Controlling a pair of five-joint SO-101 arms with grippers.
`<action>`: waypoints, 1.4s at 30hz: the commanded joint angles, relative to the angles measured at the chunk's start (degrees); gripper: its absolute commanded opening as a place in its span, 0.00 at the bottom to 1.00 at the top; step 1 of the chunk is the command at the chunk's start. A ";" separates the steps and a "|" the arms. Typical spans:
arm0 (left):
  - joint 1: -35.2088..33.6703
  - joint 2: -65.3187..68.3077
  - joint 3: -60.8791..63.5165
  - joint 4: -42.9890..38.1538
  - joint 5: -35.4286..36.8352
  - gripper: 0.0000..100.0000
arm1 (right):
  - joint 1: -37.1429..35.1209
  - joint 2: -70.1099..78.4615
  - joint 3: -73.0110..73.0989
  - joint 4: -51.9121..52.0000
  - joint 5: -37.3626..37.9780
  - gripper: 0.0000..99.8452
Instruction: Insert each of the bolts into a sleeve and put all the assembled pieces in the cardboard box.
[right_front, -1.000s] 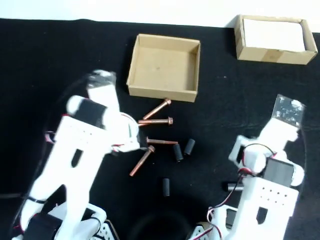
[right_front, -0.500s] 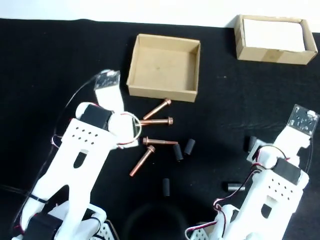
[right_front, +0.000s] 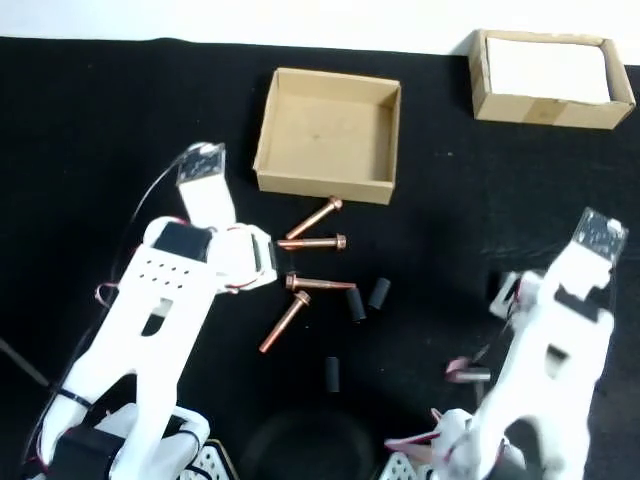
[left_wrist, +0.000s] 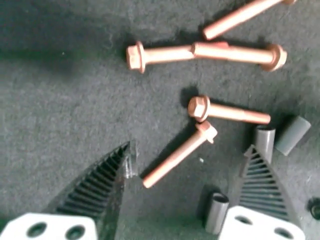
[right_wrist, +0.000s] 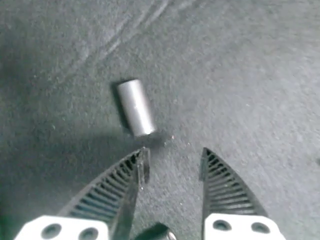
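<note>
Right gripper (right_wrist: 173, 154) swung outward to sleeve (right_wrist: 136, 107); left gripper (left_wrist: 191, 147) shifted slightly.

Left arm (right_front: 150, 330) and right arm (right_front: 545, 365): both are built of white moulded shells with black blocks at the joints. Each wrist ends in a small pale square board, and the left arm's long link carries a row of small round holes and 1 slotted cut-out. Cabling: thin red and white wires loop out at the joints of both arms, and 1 black cable arcs off the left arm's wrist board. Left hand (left_wrist: 191, 150) and right hand (right_wrist: 174, 152): 2 black triangular fingers (left_wrist: 100, 185) apiece, ribbed along the inner faces, seated on white bases with round holes.
</note>
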 joint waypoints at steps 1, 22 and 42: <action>-0.66 0.04 1.01 -3.60 -0.09 0.34 | -1.89 7.69 -8.13 0.75 -0.44 0.16; -2.77 0.04 3.82 -4.22 -0.09 0.34 | -5.14 29.32 -23.69 4.70 -2.90 0.16; -4.53 0.04 9.80 -4.22 -0.09 0.34 | -11.74 42.77 -37.85 13.32 11.08 0.01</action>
